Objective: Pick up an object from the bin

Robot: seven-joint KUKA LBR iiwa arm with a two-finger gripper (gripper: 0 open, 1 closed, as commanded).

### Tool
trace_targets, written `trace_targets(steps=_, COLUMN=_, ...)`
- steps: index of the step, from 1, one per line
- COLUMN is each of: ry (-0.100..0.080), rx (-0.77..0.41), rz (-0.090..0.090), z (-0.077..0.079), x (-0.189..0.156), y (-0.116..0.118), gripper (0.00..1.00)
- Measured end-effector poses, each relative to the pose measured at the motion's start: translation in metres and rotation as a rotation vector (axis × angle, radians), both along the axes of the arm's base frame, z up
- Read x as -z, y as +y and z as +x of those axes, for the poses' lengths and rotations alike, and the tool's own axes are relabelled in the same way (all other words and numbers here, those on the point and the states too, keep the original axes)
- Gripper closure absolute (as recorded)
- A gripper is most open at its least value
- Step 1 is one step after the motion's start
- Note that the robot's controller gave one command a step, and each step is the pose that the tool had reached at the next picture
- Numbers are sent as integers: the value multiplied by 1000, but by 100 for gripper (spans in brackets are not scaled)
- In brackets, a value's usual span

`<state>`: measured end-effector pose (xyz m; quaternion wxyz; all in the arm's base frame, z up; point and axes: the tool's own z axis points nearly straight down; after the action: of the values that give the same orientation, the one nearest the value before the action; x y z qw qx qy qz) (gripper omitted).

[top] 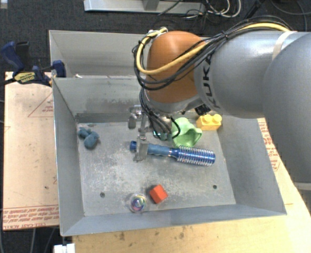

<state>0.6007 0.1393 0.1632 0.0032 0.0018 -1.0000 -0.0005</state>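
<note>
Progress is short of a grasp, as we read it: the blue plastic brush with the ribbed blue-and-white bristle head (179, 154) lies flat on the bin floor, not lifted, and nothing is clamped. The gripper (138, 136) hangs low over the brush's handle end with its fingers (141, 152) parted and released. The nearer finger stands at the handle, touching it or just beside it, and the handle's tip shows between the two. We cannot tell whether they truly straddle it. Closing, lifting and clearing the bin all seem left to do.

Going outward from the fingers, on the arm's side a pale green crumpled soft thing (187, 132) sits just beside the brush's middle. Beyond it a yellow toy brick (209, 121) lies near the back slope. On the fingers' far side from the arm, well apart, lies a blue-grey lumpy thing (88, 137). In front of the fingers, near the front wall, a small red block (157, 194) sits just beside a clear glassy ball (137, 202).

Bare floor surrounds the fingers on the side away from the arm and in front. The sloping walls of the grey metal bin (66, 157) stand well apart from them, so we judge a straight lift unobstructed. Only the green thing is close enough for the bristle head to brush. Held at the handle end, the brush would likely droop head-down.
</note>
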Motion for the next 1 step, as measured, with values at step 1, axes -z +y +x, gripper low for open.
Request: trace_targets(steps=1, ry=-3, rx=-145, rz=-3, z=26, x=76, y=-92, gripper=0)
